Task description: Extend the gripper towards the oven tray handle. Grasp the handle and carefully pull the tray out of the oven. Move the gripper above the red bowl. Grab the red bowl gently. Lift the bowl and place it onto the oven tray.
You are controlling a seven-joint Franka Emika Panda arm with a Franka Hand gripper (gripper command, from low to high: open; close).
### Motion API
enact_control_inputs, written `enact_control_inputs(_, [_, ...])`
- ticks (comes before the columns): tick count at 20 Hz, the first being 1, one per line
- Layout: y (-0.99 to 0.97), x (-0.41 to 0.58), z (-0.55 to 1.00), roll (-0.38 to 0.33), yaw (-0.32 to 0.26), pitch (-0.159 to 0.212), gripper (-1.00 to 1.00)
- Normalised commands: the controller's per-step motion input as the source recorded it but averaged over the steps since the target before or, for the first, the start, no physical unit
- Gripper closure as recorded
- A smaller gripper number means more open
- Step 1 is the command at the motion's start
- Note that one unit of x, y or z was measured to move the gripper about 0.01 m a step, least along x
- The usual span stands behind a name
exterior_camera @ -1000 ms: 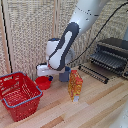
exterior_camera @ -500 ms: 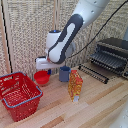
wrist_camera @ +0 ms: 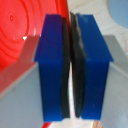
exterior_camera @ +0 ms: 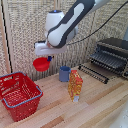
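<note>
One wooden table (exterior_camera: 100,107), slatted wall (exterior_camera: 20,35) behind, claw (exterior_camera: 48,58) holding red bowl (exterior_camera: 40,64)

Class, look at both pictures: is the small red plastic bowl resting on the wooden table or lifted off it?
Lifted: the small red plastic bowl hangs clear above the table.

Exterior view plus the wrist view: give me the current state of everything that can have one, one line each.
gripper: shut on the red bowl's rim.
red bowl: lifted off the table, hanging under the gripper.
oven: open, door folded down.
tray: pulled out over the open door, nothing on it.
red basket: upright on the table, looks empty.
blue cup: upright on the table.
orange carton: standing upright.
</note>
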Motion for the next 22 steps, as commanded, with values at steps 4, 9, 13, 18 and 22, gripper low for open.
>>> enact_control_inputs(4, [-0.56, 0.174, 0.78, 0.047, -0.131, 0.137, 1.0])
enact_control_inputs(9, [-0.75, 0.016, 0.68, 0.036, -0.1, 0.167, 1.0])
enact_control_inputs(13, [-0.86, -0.051, 0.52, 0.039, -0.086, 0.132, 1.0])
enact_control_inputs(18, [-0.86, -0.044, 0.29, 0.035, -0.095, 0.066, 1.0])
enact_control_inputs(22, [-0.84, -0.004, 0.1, 0.008, -0.125, 0.01, 1.0])
